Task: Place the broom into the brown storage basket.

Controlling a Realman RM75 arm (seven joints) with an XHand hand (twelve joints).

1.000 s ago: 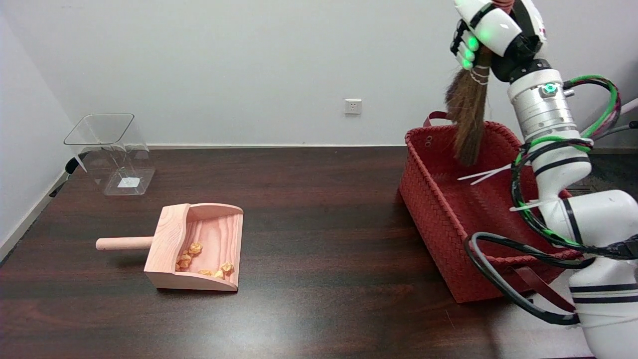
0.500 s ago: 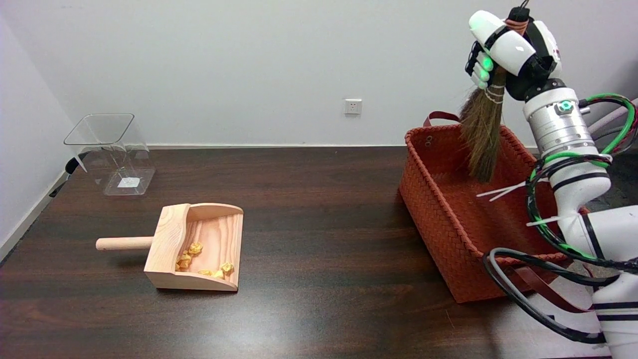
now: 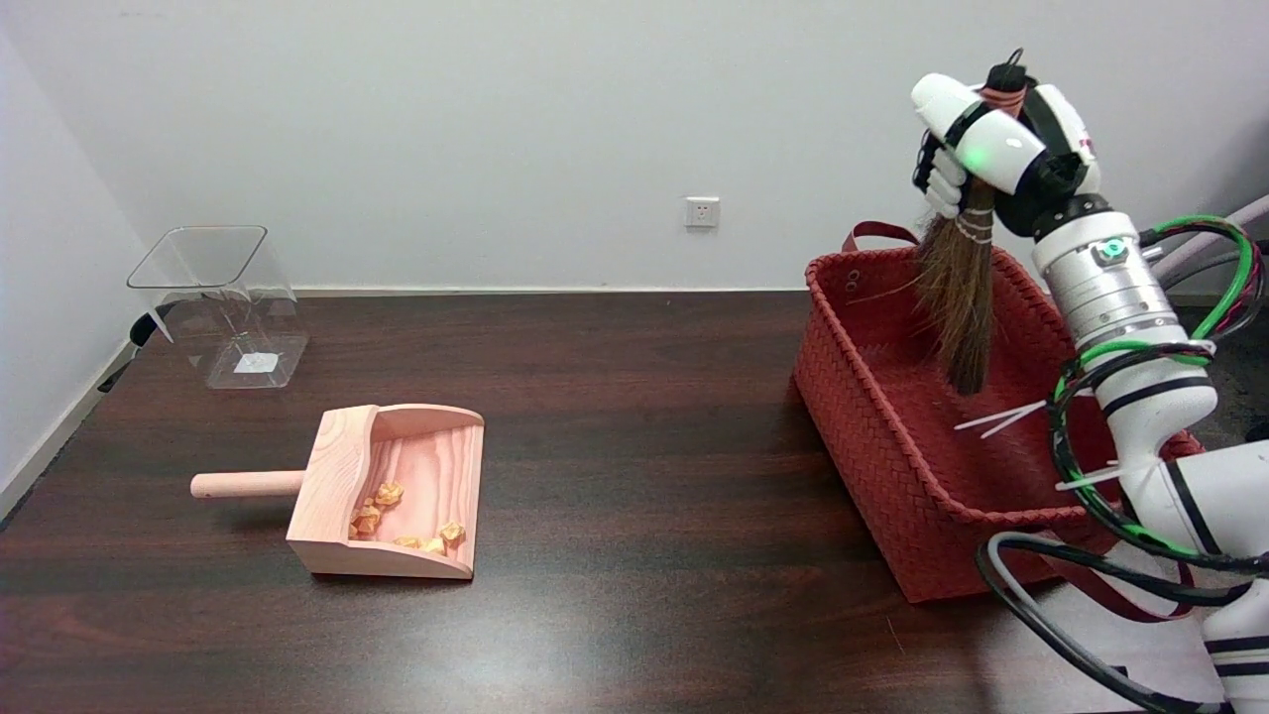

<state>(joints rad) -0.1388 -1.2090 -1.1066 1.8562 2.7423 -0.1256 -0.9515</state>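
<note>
I hold the broom [image 3: 957, 297] by its handle in my right hand [image 3: 977, 149], fingers wrapped around it, so the bristles hang straight down beneath the hand. The bristle tips are inside the brown storage basket [image 3: 863, 416], which sits directly below the hand; I cannot tell whether they touch its floor. I judge the upright hold lets the brush clear the woven rim before release. Far off to the hand's left, low on the table [image 3: 634, 615], lies a wooden dustpan [image 3: 392, 491] with small crumpled yellow scraps [image 3: 397, 516] in it, handle pointing away from the hand. Beyond that stands a clear plastic bin [image 3: 223, 302]
</note>
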